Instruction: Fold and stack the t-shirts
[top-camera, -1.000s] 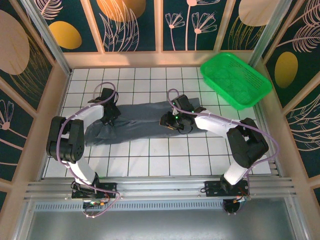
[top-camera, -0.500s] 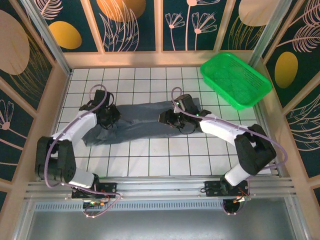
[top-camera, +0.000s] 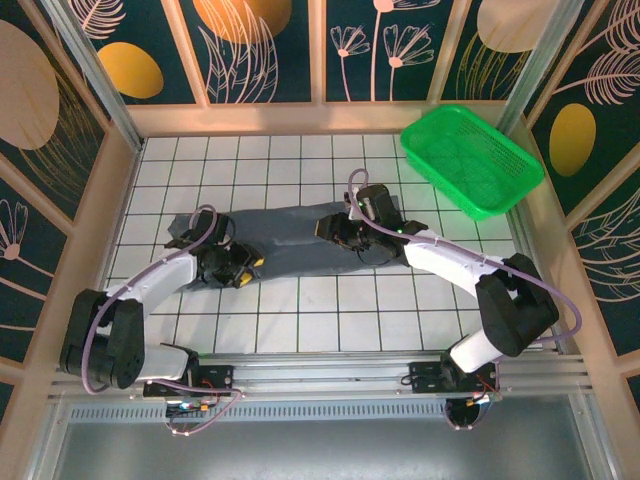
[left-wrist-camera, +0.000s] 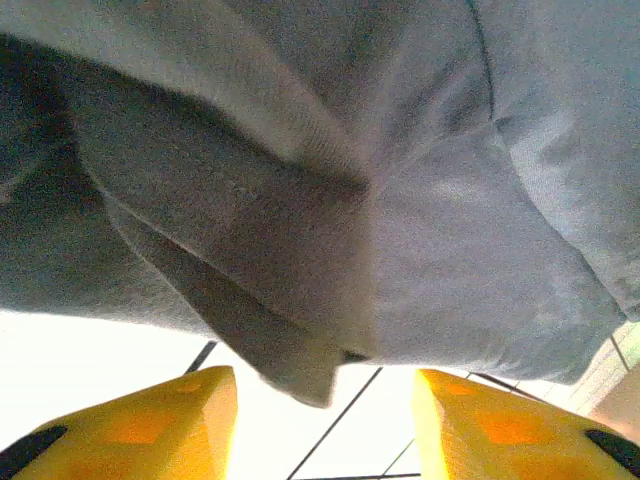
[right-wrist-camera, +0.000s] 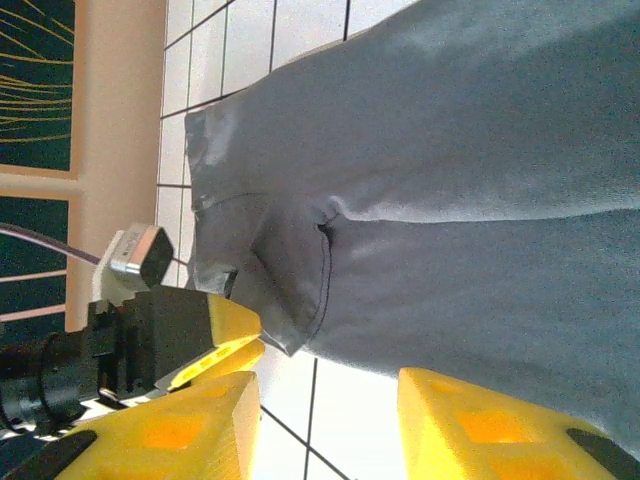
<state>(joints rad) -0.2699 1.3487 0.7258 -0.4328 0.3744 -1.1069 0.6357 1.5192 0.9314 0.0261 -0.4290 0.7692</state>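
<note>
Mid-fold: L gripper (top-camera: 243, 269), R gripper (right-wrist-camera: 328, 385) are hovering unclenched, dark slate-grey cloth trousers (top-camera: 290, 235) just ahead; next prob. needing hem regrasp.

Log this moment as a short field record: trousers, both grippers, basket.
trousers: dark grey, lying as a long rumpled band across the white tiled table; not yet a neat rectangle
left gripper: open, at the trousers' near edge towards their left end, no cloth between the fingers
right gripper: open, by the trousers' right part
basket: green, far right corner, apart from the trousers
</note>
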